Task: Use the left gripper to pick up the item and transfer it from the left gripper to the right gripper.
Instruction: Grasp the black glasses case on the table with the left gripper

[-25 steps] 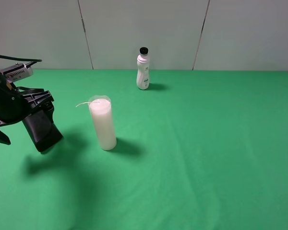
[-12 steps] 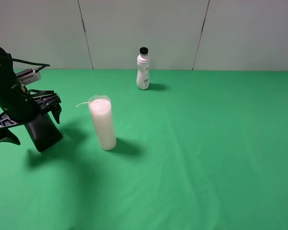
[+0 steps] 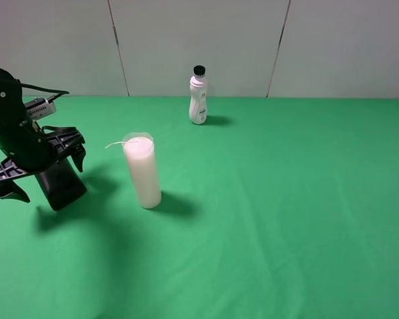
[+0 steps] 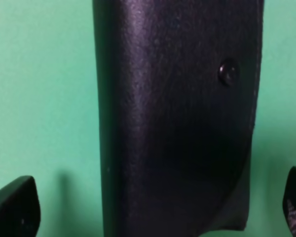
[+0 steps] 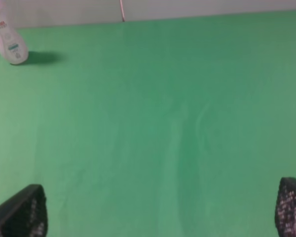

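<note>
Candle (image 3: 141, 171) near pouch (image 3: 61, 186) beneath wide-spread left end effector (image 3: 45, 175); right end effector (image 5: 155, 210) wide-spread too

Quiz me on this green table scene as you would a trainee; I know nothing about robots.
1. True or false: the left gripper is clamped shut on the black pouch.
2. Which thing stands nearest the pouch? A) the white candle B) the white bottle C) a red cup
3. Fill in: the bottle's cap is ____.
Key: 1 false, its jaws stand open on either side of the pouch; 2 A; 3 black.
</note>
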